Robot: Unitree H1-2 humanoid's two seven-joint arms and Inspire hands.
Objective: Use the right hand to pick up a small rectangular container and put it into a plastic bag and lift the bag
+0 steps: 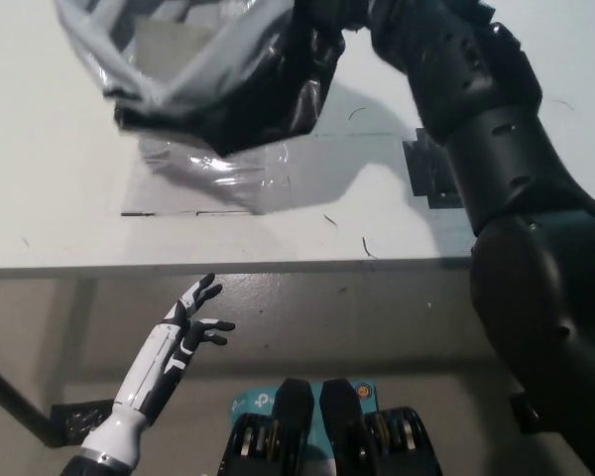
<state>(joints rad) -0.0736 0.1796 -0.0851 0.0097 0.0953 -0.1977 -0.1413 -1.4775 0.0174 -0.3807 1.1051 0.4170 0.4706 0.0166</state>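
While the bag (203,84) hangs clear of the table (59,198), with its shadow and a glossy patch lying on the white top beneath it, the lifting step looks close to done. The black right arm reaches up past the top of the frame, and the right hand (329,18) is mostly hidden at the bag's upper right edge; it appears to be clenched on the plastic there, since nothing else holds the bag up. A pale rectangular container (178,48) shows through the open mouth, sitting inside against the grey lining.

To do this well, I judge the hand should hold its clamp on the rim firm and rise smoothly, because the bag is held from one side only and tilts, its mouth gaping toward the camera. A jerk or swing could tip the container out through that opening, or let the slick plastic slide through the fingers. Keeping the lift straight and slow would let the load settle into the bag's bottom.

The white left hand (193,322) rests below the table edge, fingers spread, holding nothing.
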